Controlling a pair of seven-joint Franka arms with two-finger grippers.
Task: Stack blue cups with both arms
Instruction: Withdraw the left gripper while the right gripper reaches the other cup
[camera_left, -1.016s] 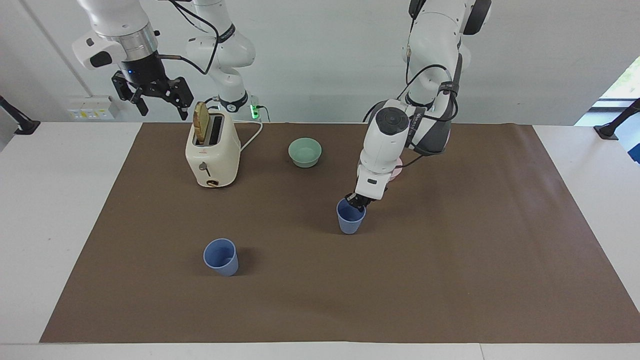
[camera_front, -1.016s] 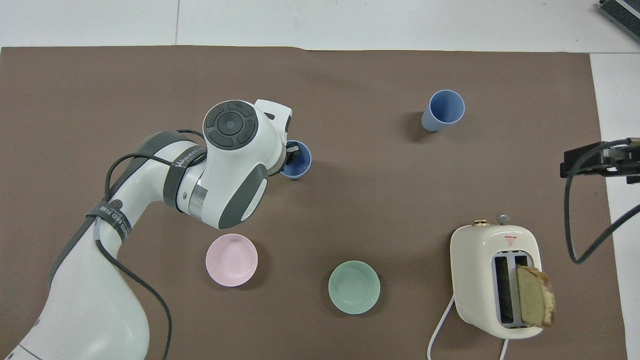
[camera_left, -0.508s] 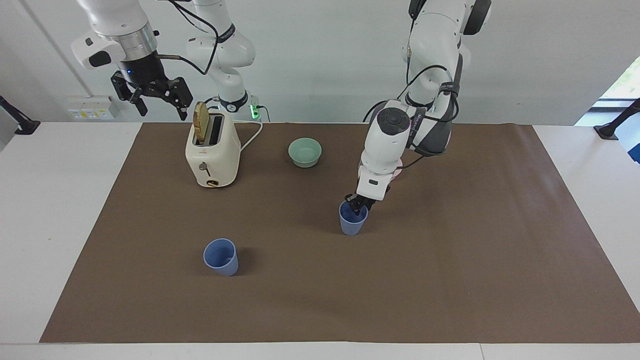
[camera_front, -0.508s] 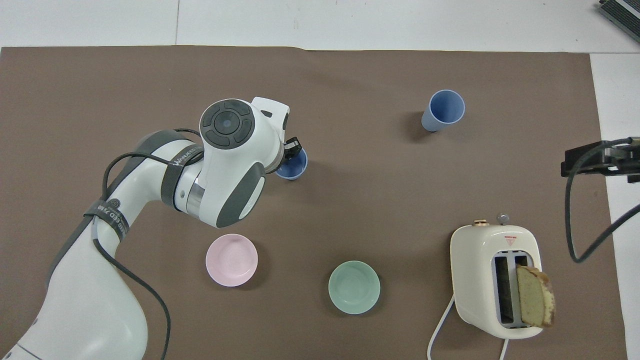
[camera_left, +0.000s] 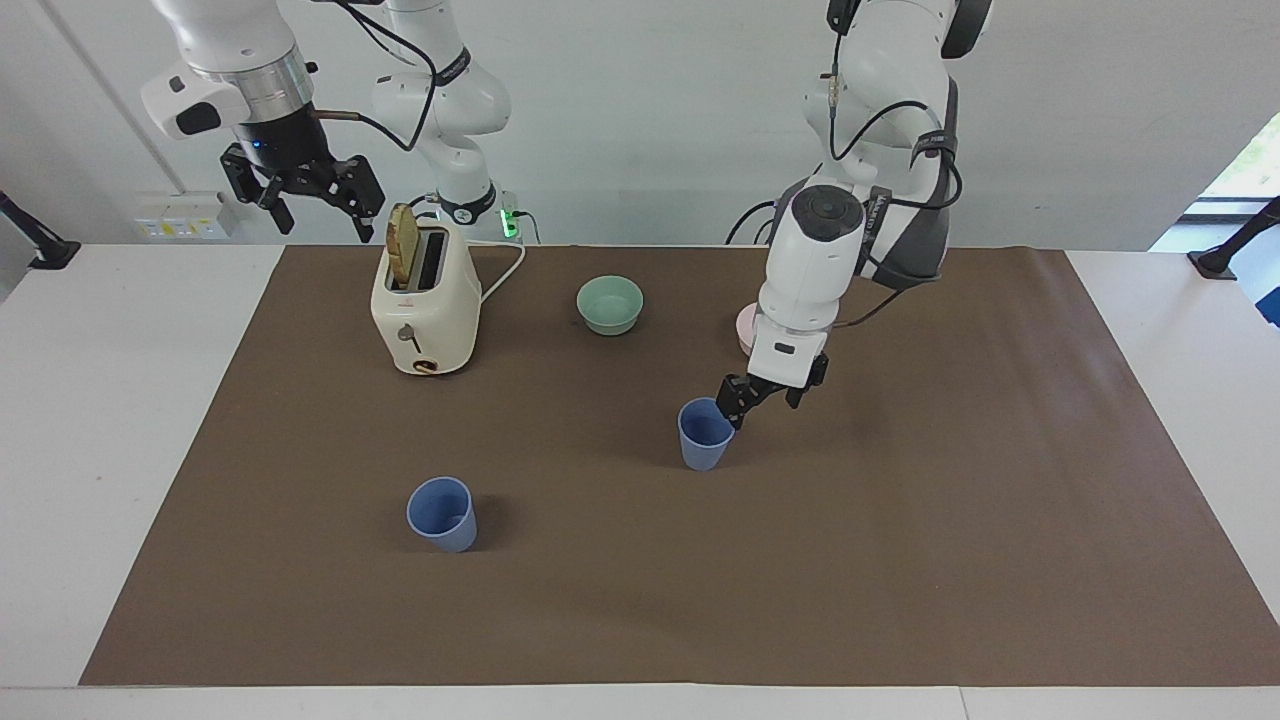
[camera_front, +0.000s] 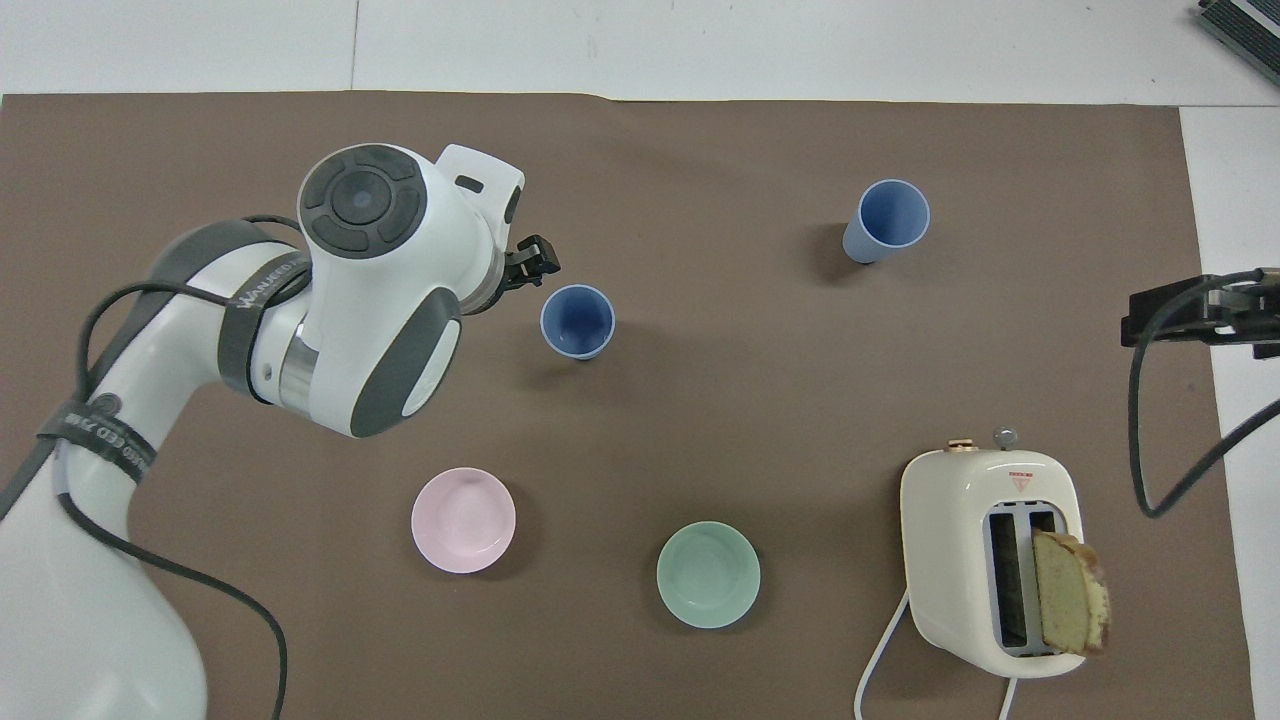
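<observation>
A: Stacked? 
B: No. Both blue cups stand apart, farther from the robots than the toaster. 
A: Grippers? 
B: Left gripper beside the middle cup, fingers apart, empty. Right gripper waits above the toaster, fingers apart. All stacking remains.

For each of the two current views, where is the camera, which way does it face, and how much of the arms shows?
Facing view: high across the table, looking at the robots; both arms show, left gripper beside a blue cup, right gripper raised by the toaster.
Overhead view: above the robots' end, looking steeply down; the left arm fills much of it, the right gripper just shows.
Shared: both cups, both bowls, toaster, half a turn apart.
</observation>
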